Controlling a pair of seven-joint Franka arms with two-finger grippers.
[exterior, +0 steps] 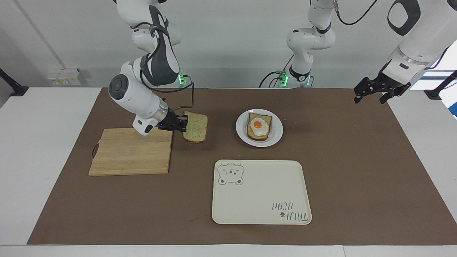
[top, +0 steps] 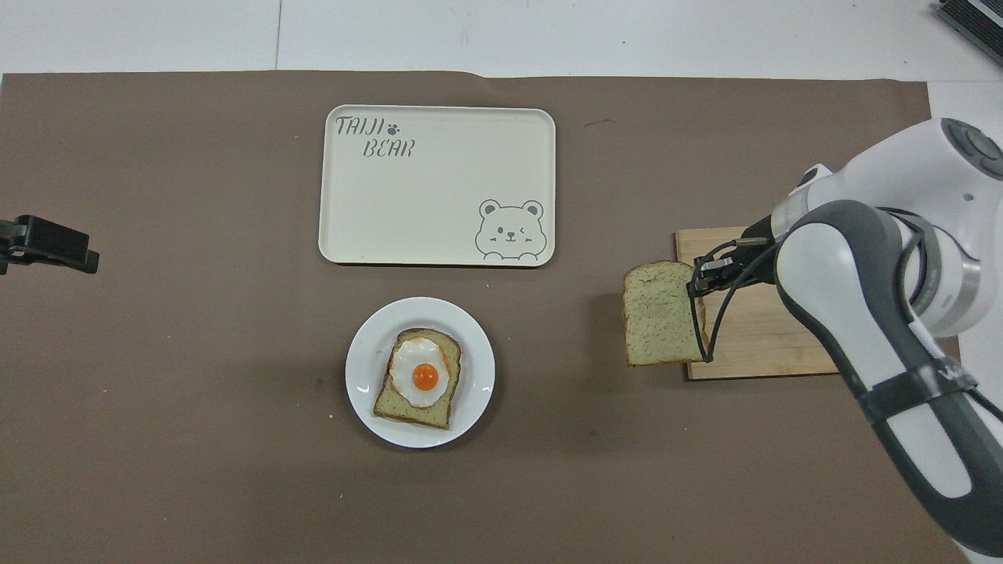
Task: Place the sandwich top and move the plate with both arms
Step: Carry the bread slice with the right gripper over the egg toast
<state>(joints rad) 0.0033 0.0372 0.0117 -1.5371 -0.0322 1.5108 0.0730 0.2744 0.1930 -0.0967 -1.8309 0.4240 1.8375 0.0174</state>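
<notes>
My right gripper (exterior: 182,124) is clamped on the bread slice (exterior: 195,127), airborne beside the cutting board (exterior: 132,151). The plate (exterior: 276,132) lies toward the left arm's end; the left gripper (exterior: 371,93) waits, fingers apart.
</notes>
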